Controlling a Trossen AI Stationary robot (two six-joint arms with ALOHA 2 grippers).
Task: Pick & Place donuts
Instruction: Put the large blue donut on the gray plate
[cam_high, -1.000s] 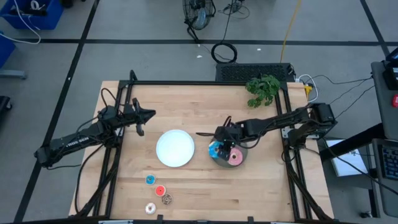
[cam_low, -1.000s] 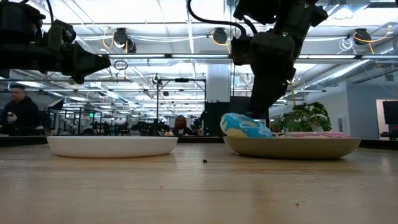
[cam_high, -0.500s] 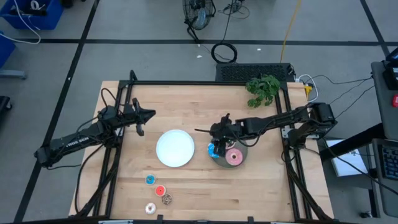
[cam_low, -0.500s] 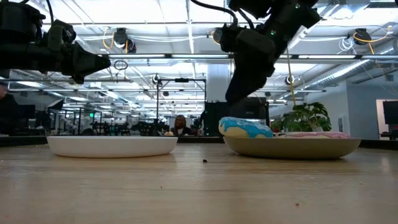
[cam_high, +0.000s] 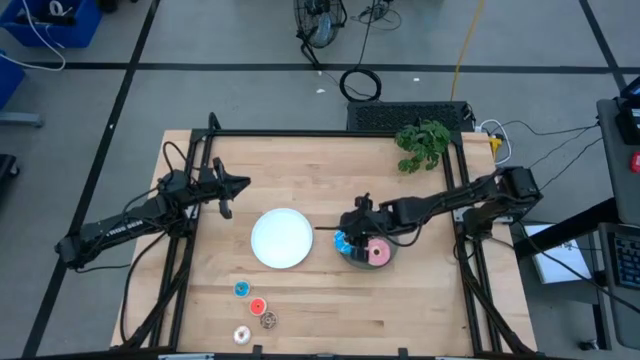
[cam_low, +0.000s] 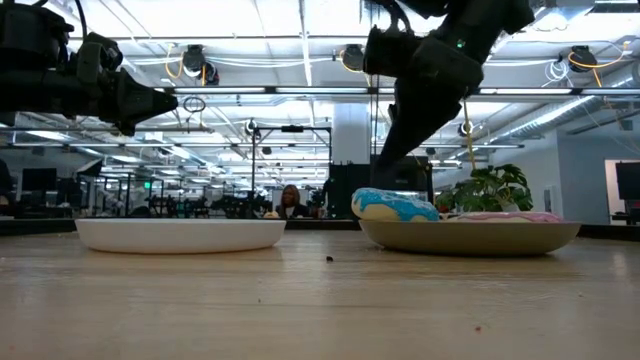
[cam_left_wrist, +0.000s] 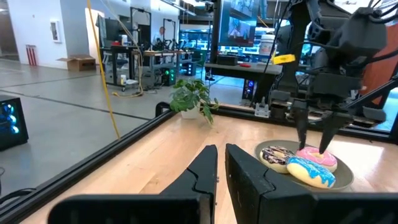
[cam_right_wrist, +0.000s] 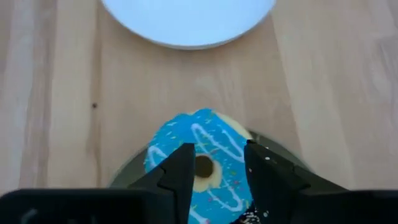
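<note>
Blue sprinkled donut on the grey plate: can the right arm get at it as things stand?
Probably yes. The right gripper hangs open directly over the blue sprinkled donut with nothing between them. The donut lies at the rim of the grey plate, nearest the white plate, its top uncovered.

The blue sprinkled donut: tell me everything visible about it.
The blue sprinkled donut is a ring with glossy blue icing, white drizzle lines, small coloured sprinkles and a tan rim under the icing. It lies tilted on the grey plate's edge nearest the white plate, beside the pink donut and the brown drizzled donut. The right gripper hangs directly above it, fingers open and straddling its centre hole; whether they touch the icing cannot be told.
</note>
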